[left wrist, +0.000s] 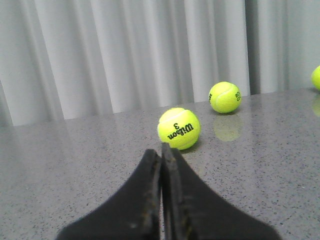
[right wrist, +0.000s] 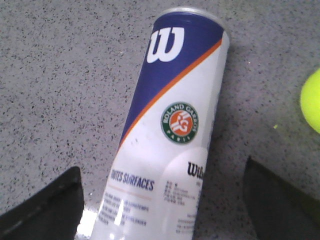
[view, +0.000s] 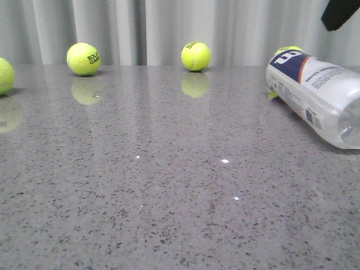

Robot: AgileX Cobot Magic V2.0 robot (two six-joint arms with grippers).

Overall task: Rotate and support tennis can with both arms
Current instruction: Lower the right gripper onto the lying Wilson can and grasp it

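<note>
A grey speckled stone tabletop (view: 169, 191) fills the front view, backed by a pale pleated curtain (view: 169, 28). The tennis can (view: 315, 95) lies on its side at the right of the table, its navy end with the white W logo (right wrist: 167, 44) pointing toward the curtain and its clear end running out of frame at the right edge. In the right wrist view the can lies flat on the stone, with an orange stripe and a round Roland Garros badge (right wrist: 180, 123) on its label. The right gripper (right wrist: 162, 205) hangs above it with its jaws spread wide, one finger on each side of the can and neither touching it. The left gripper (left wrist: 161, 165) has its two fingers pressed together with nothing between them, low over the table. Just ahead of it sits a Wilson 3 tennis ball (left wrist: 179, 128), and another ball (left wrist: 225, 97) rests nearer the curtain. The front view shows four balls (view: 84, 58) (view: 196, 56) near the back edge, well apart.
</note>
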